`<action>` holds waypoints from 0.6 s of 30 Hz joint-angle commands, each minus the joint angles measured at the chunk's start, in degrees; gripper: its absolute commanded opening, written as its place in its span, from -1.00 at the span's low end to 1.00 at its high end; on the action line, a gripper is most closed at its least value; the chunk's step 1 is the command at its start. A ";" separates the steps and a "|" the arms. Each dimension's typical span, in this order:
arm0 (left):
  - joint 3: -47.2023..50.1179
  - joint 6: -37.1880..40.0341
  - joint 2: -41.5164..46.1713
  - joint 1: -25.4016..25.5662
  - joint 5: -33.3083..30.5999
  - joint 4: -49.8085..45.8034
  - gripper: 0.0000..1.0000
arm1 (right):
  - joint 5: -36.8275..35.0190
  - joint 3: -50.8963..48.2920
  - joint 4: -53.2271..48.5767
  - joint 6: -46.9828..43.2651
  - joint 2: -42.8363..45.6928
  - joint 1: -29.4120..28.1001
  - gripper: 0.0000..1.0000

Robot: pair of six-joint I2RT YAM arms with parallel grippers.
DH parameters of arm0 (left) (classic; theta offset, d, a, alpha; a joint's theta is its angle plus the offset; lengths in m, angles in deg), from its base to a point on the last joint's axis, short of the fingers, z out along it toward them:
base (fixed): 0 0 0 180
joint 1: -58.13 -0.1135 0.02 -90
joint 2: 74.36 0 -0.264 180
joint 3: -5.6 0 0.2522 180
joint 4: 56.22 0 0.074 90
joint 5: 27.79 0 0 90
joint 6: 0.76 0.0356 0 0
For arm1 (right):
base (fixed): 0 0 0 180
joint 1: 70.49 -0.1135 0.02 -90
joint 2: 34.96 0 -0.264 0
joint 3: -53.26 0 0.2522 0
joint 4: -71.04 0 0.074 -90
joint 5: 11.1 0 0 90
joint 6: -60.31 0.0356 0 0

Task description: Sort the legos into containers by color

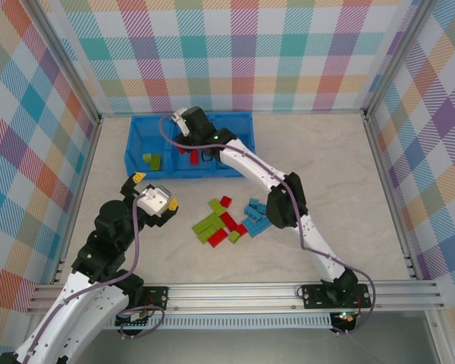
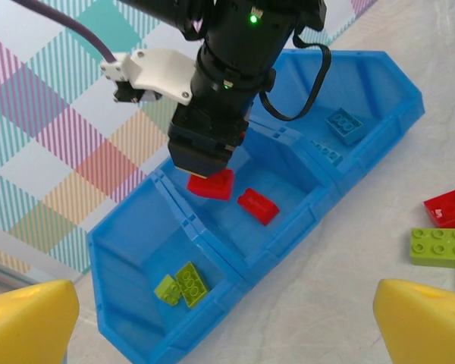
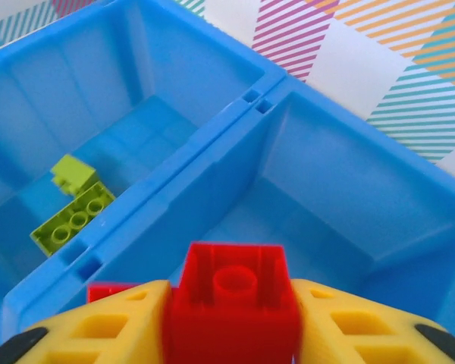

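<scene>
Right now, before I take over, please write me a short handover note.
Left gripper: open, empty, above the table.
Right gripper: releasing a red lego brick over the middle compartment of the bright blue plastic tray.
Done: two lime green bricks in the left compartment, one red brick in the middle, light blue bricks in the right.
Remaining: finish releasing this brick, then sort the mixed pile on the table.
</scene>
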State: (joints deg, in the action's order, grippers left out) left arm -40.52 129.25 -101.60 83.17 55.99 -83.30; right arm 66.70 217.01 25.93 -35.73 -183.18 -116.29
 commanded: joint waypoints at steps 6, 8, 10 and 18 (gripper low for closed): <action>0.94 -1.92 -0.39 -0.87 -2.80 4.16 1.00 | -0.77 28.83 -21.27 -3.44 -10.22 -0.08 -0.03; 0.98 -2.45 -0.74 -0.91 -3.01 4.53 1.00 | -0.27 30.55 -24.26 -3.19 -9.64 0.02 -0.04; 0.92 -3.22 -1.29 -0.96 -2.95 4.79 1.00 | 0.58 30.66 -28.05 -3.10 -7.85 0.01 -0.03; -1.48 -10.14 -5.74 -1.39 -2.68 4.94 1.00 | 8.16 26.71 -47.87 -9.00 2.09 0.32 0.18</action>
State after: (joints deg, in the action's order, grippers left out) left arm -40.24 123.18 -105.95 82.69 53.52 -80.04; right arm 71.27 244.22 -11.67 -41.41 -188.82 -116.21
